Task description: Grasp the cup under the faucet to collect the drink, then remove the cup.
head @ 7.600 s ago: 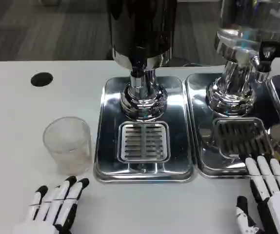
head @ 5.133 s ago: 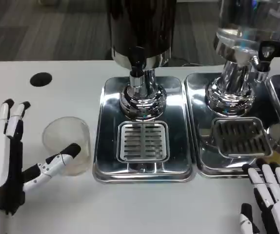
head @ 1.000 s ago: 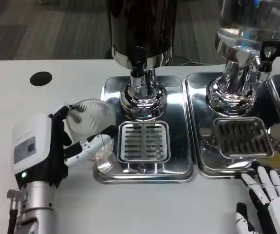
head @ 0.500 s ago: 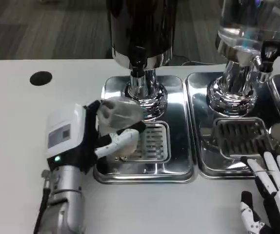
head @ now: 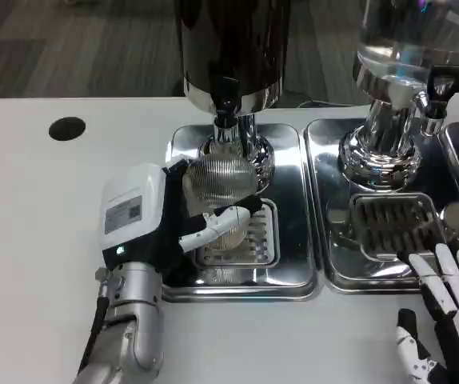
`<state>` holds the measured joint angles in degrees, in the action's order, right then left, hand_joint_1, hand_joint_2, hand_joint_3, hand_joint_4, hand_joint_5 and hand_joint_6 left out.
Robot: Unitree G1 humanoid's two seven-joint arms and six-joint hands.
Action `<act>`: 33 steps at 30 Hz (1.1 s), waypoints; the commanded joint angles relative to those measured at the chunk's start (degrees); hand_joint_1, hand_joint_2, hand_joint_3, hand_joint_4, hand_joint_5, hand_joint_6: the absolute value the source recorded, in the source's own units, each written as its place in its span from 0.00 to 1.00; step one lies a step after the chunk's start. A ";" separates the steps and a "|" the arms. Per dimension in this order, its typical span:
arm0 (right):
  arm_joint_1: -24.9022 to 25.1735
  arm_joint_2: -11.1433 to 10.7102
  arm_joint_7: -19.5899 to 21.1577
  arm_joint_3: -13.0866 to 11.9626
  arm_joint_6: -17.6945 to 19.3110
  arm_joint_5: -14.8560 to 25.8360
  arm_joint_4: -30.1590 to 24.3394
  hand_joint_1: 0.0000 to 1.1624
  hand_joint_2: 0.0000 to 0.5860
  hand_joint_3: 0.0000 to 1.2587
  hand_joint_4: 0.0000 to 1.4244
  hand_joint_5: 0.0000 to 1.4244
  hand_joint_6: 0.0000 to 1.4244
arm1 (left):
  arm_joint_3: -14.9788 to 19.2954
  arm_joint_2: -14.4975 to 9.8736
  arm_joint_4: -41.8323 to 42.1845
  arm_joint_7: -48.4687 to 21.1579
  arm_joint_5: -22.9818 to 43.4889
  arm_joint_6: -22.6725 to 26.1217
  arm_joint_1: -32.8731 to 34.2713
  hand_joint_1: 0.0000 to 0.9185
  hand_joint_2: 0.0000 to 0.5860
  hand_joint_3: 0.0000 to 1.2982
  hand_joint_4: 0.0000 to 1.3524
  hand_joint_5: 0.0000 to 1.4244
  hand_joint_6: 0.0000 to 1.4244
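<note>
My left hand (head: 153, 220) grips a clear ribbed plastic cup (head: 218, 186) and holds it over the drip grate (head: 253, 240) of the left steel tray (head: 293, 272). The cup sits just below the black faucet (head: 225, 112) of the dark drink dispenser (head: 233, 48). Its thumb wraps the cup's front; the other fingers are hidden behind it. My right hand (head: 449, 320) rests at the lower right, fingers spread and holding nothing, at the front edge of the right tray.
A second dispenser (head: 409, 40) with a clear tank stands at the right on its own steel tray (head: 337, 272) with a grate (head: 397, 224). A round black hole (head: 68, 129) lies in the white table at the left.
My left hand has carried the cup rightward from the table onto the left tray's grate, ending under the faucet. The right hand has barely shifted.
</note>
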<state>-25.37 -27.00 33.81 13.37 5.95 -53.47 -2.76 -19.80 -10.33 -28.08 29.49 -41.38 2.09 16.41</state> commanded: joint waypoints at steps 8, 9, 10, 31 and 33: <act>0.11 0.47 -0.31 -0.35 0.61 1.07 0.67 0.09 0.90 0.11 0.00 0.00 0.05 | -1.29 -2.77 0.43 -2.87 0.51 -2.40 -0.56 0.07 0.09 0.22 0.14 0.33 0.30; 0.09 0.51 -0.24 -0.31 0.64 1.21 0.77 0.09 0.90 0.11 0.00 0.00 0.05 | -1.25 -3.03 0.68 -3.20 0.51 -2.37 -0.52 0.06 0.09 0.20 0.13 0.32 0.29; 0.09 0.55 -0.20 -0.28 0.68 1.34 0.81 0.09 0.90 0.11 0.00 0.00 0.05 | -1.20 -3.19 0.87 -3.41 0.48 -2.31 -0.50 0.06 0.08 0.19 0.12 0.31 0.28; -0.56 0.47 0.44 -0.02 0.98 -0.75 0.66 0.09 0.88 0.11 0.00 0.00 0.05 | 2.22 -6.70 24.12 -1.84 -2.91 -2.77 -10.47 0.00 0.06 0.10 0.02 0.15 0.13; -0.74 0.53 0.44 -0.09 1.12 -0.71 0.70 0.09 0.88 0.11 0.00 0.00 0.05 | 2.61 -6.89 27.09 -2.26 -3.61 -2.59 -11.00 0.00 0.08 0.10 0.02 0.15 0.12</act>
<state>-25.47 -25.94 33.60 13.56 6.63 -53.86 -2.12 -18.12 -16.50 -5.05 27.51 -43.53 -0.11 6.45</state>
